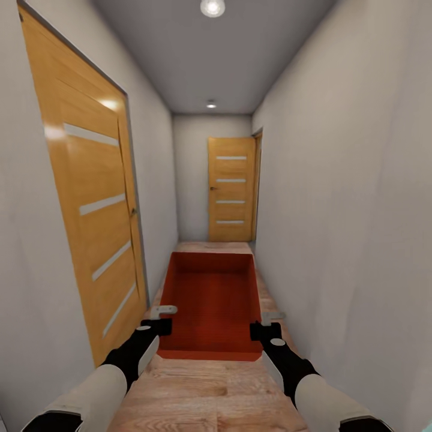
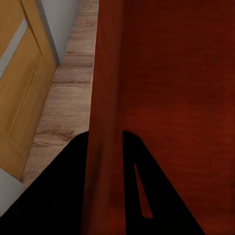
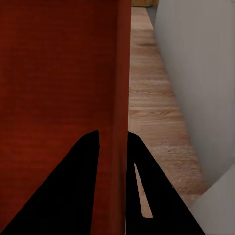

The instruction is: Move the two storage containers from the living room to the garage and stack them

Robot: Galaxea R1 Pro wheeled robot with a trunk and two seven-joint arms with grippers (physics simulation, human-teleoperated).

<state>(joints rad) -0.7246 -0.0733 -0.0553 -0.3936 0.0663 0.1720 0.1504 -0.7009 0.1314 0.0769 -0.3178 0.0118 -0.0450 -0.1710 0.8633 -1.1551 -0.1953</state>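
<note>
Nearest the head camera, two arms with pale forearm shells and black wrists reach forward over a light wood plank floor (image 1: 204,390). Between them sits an orange-red rectangular open storage container (image 1: 210,300) with thin plain walls, held level above the planks in the middle of a narrow corridor. The left gripper (image 1: 159,319) clamps the container's left wall near its near corner, and the right gripper (image 1: 267,323) clamps the right wall at the matching spot; a grey finger of each shows beside the wall. A tall orange wooden door with pale horizontal strips (image 1: 96,210) stands in the left wall, close by. A second door of the same kind (image 1: 231,189) stands open from the right wall at the far end of the corridor. Pale grey walls (image 1: 354,198) run along both sides, and two round ceiling lights (image 1: 212,7) glow overhead.

From the left wrist camera, the left gripper (image 2: 105,183) has its two black fingers (image 2: 63,196) pressed on either side of the container's thin red wall (image 2: 105,88), one inside and one outside. Beyond lie the plank floor (image 2: 68,103) and the edge of the near door (image 2: 19,88).

From the right wrist camera, the right gripper (image 3: 113,183) grips the container's opposite wall (image 3: 117,73) the same way, black fingers (image 3: 68,196) closed on it from both faces. Planks (image 3: 152,107) and the pale wall (image 3: 196,73) run alongside.
</note>
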